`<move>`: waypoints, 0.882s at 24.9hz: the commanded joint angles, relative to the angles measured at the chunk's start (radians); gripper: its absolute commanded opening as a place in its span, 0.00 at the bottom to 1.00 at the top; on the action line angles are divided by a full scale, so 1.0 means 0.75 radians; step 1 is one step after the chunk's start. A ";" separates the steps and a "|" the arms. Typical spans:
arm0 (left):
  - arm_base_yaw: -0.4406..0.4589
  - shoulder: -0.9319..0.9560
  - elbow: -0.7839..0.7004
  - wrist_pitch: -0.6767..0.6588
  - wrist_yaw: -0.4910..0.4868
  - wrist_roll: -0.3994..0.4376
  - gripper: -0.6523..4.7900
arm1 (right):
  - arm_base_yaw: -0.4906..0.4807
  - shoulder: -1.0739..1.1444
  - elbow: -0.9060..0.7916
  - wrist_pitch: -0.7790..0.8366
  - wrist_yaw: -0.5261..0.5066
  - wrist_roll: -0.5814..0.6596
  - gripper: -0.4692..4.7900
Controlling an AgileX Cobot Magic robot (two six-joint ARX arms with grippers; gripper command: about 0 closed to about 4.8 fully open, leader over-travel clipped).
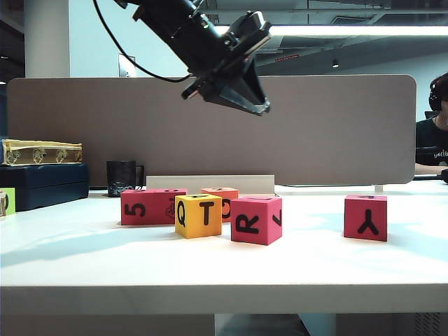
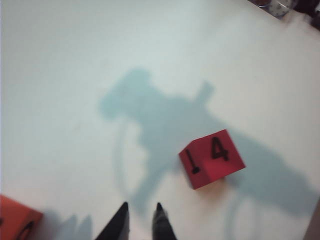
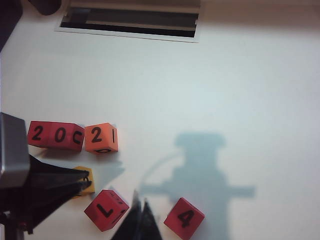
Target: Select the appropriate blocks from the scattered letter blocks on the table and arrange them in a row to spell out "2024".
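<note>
Counter: plain white smooth counter (image 1: 84, 259) in an office, with a beige partition behind it and seven small matte cubes on it.
Row so far: the right wrist view shows three top faces reading "2", "0", "2". They belong to the first pinkish-red cube (image 3: 42, 133), the second pinkish-red cube (image 3: 68, 136) touching it, and the orange cube (image 3: 101, 138) just beside that.
Still to do: the pinkish-red "4" cube (image 2: 212, 159) stands well apart from the row, alone on the counter; it judges as the last piece to bring to the orange end.
Progress: three of four characters appear placed, so roughly three quarters done.
Spare cubes: the yellow cube marked Q and T (image 1: 198, 215) and the pinkish-red cube marked R (image 1: 256, 219) sit in front of the row, unused.
Count: four pinkish-red cubes, one orange, one yellow, one green; two tools.
Left tool (image 2: 141, 212): raised over the counter near the "4" cube, fingers a narrow gap apart, holding nothing.
Right tool (image 3: 141, 201): high over the counter between the R cube and the "4" cube, fingertips pressed together, empty.
</note>
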 commanded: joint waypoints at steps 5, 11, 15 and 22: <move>-0.022 0.028 0.001 0.053 0.005 -0.004 0.23 | 0.001 -0.039 0.005 0.009 -0.006 -0.004 0.09; -0.069 0.100 0.002 0.112 0.009 -0.004 0.39 | 0.001 -0.107 0.005 0.009 -0.007 -0.003 0.09; -0.119 0.126 0.002 0.167 0.012 -0.004 0.65 | 0.001 -0.116 0.005 0.010 -0.007 -0.003 0.09; -0.218 0.178 0.002 0.212 -0.095 -0.020 0.69 | 0.001 -0.115 0.004 0.010 -0.007 -0.004 0.09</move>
